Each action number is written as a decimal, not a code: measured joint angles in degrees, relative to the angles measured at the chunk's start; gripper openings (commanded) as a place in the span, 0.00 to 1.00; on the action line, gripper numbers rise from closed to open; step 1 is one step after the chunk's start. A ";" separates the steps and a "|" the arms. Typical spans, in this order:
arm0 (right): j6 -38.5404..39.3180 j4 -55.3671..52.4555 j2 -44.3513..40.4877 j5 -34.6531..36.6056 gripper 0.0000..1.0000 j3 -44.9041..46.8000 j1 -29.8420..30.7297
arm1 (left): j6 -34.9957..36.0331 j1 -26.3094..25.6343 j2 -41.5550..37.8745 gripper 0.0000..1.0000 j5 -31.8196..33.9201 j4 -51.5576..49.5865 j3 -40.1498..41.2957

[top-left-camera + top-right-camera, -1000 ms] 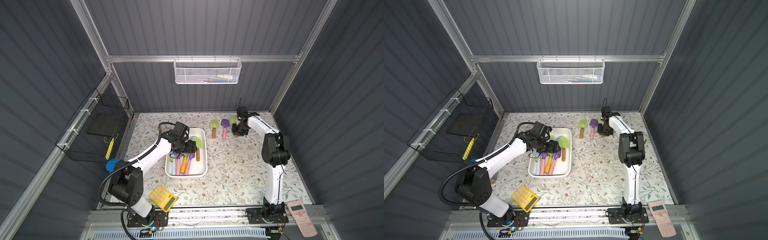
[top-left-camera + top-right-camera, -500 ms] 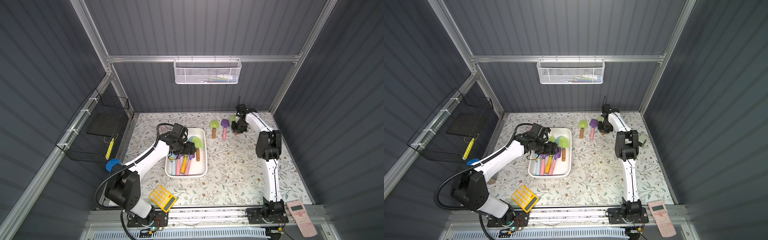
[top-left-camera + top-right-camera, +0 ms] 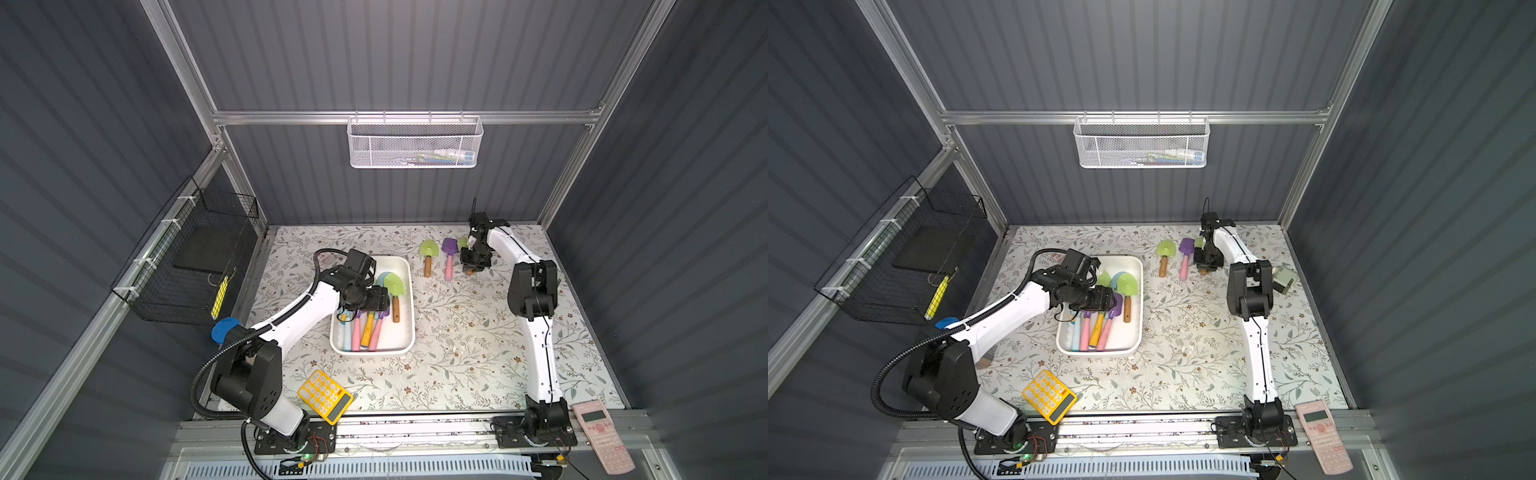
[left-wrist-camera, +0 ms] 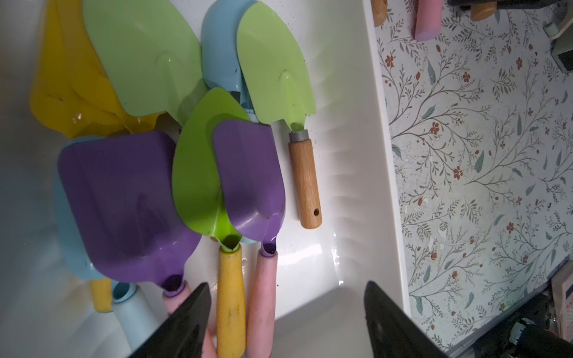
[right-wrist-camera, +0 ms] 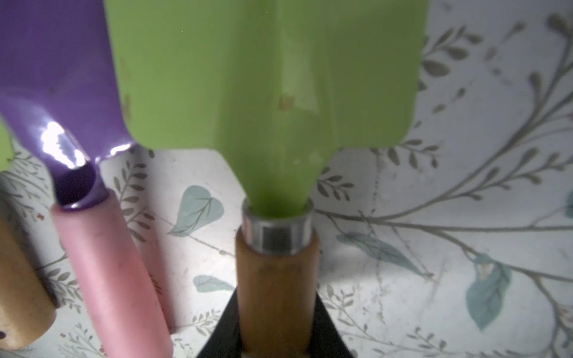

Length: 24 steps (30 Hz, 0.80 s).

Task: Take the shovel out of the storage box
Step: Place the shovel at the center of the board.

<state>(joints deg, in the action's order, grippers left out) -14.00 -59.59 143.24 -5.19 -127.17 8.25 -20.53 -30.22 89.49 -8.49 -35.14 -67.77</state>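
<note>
The white storage box (image 3: 412, 307) (image 3: 1140, 307) holds several toy shovels. One green shovel with a wooden handle (image 3: 395, 291) (image 4: 276, 71) lies along its right wall. My left gripper (image 3: 384, 307) (image 3: 1111, 305) (image 4: 286, 288) hangs open over the things in the box, with a yellow handle (image 4: 231, 291) and a pink handle (image 4: 263, 294) below it, untouched. At the back right, my right gripper (image 3: 470, 268) (image 3: 1204, 268) (image 5: 277, 328) is shut on the wooden handle of another green shovel (image 5: 266, 93), which lies on the mat.
A green shovel (image 3: 427, 255) and a purple shovel with a pink handle (image 3: 449, 253) lie on the mat left of the right gripper. A yellow calculator (image 3: 325, 397) and a pink calculator (image 3: 602, 436) sit at the front. A white mesh basket (image 3: 415, 143) hangs on the back wall, a black wire basket (image 3: 187, 257) on the left.
The right arm's elbow has swung slightly left and back while its gripper stays on the green shovel beside the purple one. The left gripper has hardly moved.
</note>
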 measured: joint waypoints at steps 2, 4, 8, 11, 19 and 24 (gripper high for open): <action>-0.02 -0.13 0.00 0.00 0.38 0.00 0.00 | 0.00 0.00 0.11 0.78 0.20 0.00 0.00; 0.02 -0.15 0.00 0.02 0.41 0.00 0.04 | 0.00 0.00 0.11 0.78 0.35 0.00 0.00; 0.00 -0.44 0.00 0.31 0.42 -0.04 0.04 | 0.00 0.00 0.11 0.78 0.42 0.02 0.00; -0.11 -0.70 0.00 0.57 0.45 -0.22 0.04 | 0.00 0.00 0.11 0.78 0.42 0.02 0.00; -1.40 0.46 -6.80 0.70 0.67 5.35 0.04 | 0.09 -0.09 0.66 0.76 1.14 -0.28 -0.09; -2.78 4.59 -21.77 0.85 0.68 16.57 0.04 | 0.46 -1.55 3.26 0.72 3.06 -1.64 -1.97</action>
<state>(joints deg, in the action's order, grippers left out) -16.78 -55.00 121.47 -4.34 -110.61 8.29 -20.08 -31.77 92.75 -5.43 -36.77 -69.73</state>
